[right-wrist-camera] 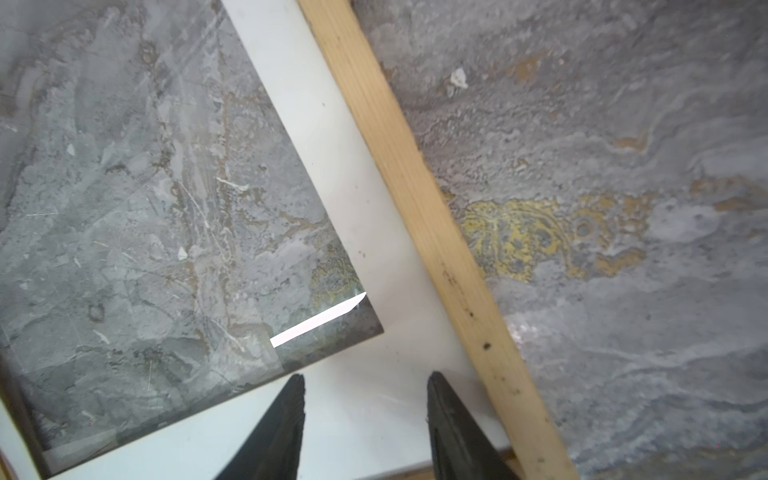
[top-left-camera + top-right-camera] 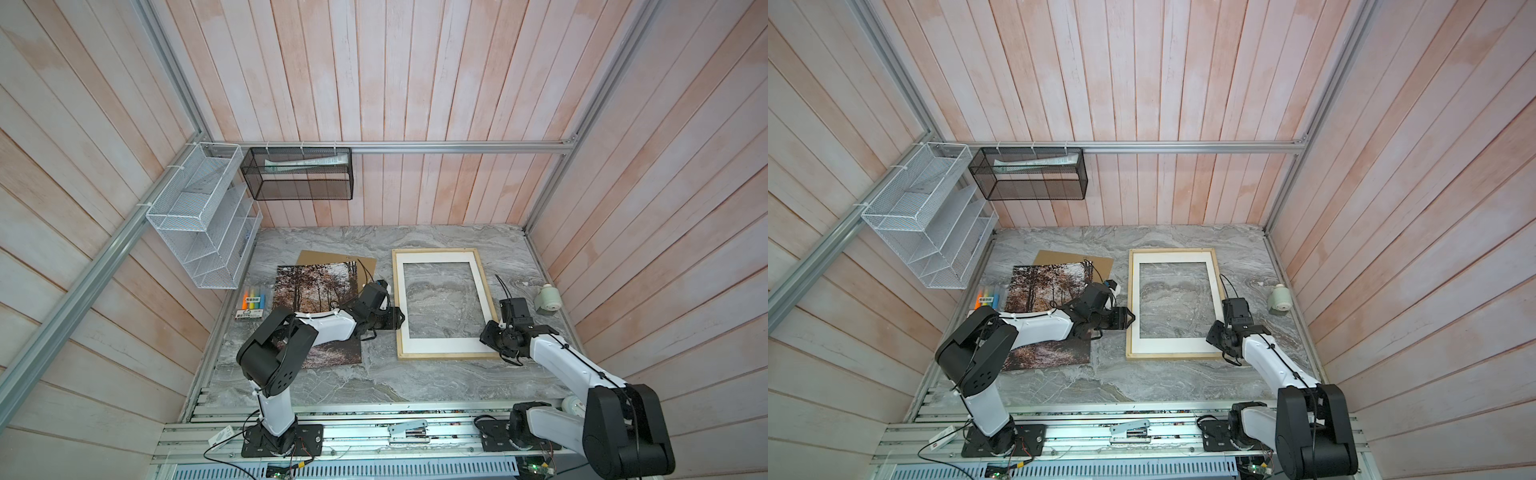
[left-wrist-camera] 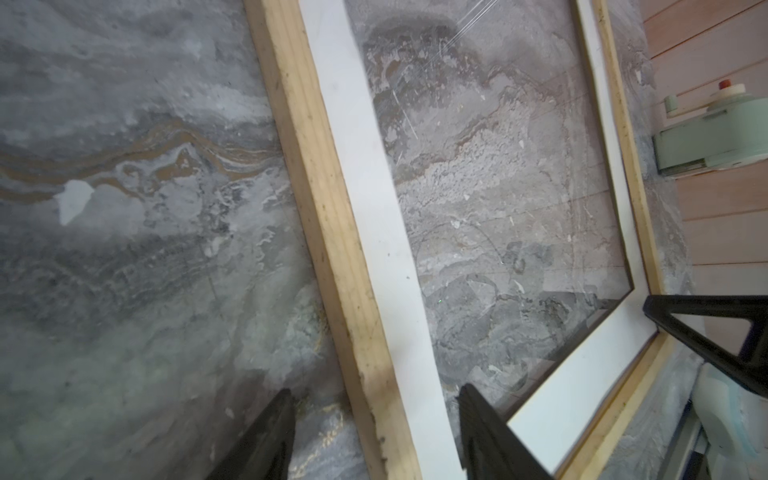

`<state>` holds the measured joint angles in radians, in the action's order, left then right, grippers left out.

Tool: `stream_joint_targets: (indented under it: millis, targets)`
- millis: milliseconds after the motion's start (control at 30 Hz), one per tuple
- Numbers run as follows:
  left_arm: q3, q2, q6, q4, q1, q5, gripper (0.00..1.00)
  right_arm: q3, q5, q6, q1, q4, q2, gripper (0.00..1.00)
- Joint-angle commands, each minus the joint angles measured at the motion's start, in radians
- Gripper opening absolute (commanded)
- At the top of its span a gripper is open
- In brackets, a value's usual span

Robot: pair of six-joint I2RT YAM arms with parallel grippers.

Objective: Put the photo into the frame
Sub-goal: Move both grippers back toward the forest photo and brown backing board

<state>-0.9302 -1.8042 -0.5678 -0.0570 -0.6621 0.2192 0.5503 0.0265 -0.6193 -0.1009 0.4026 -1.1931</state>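
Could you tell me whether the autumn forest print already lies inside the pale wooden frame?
No, the autumn forest print lies on the grey marble table, left of the pale wooden frame.

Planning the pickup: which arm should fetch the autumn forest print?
Left, probably: the large autumn forest print lies under that arm, the left hand open beside it; the right hand is across the pale wooden frame.

In both top views we look down from high above the front of the table (image 2: 415, 382) toward the back wall (image 2: 415, 83). Our wrist cameras face down, close: left over the 9 o'clock rail of the frame (image 3: 324, 232), right over its 5 o'clock corner. All views share it.
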Motion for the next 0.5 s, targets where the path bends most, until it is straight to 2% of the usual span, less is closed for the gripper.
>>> stream_joint_targets:
  millis: [0, 267, 467]
  targets:
    - [0.016, 0.027, 0.016, 0.014, -0.004, -0.027, 0.66, 0.044, -0.028, 0.013, 0.006, 0.023, 0.036, 0.50]
    - [0.006, 0.023, 0.011, 0.022, -0.004, -0.039, 0.69, 0.058, -0.047, 0.015, 0.006, 0.004, 0.122, 0.50]
    - [-0.018, 0.045, 0.023, 0.132, 0.011, -0.147, 0.70, 0.084, 0.118, 0.111, -0.001, -0.059, 0.080, 0.49]
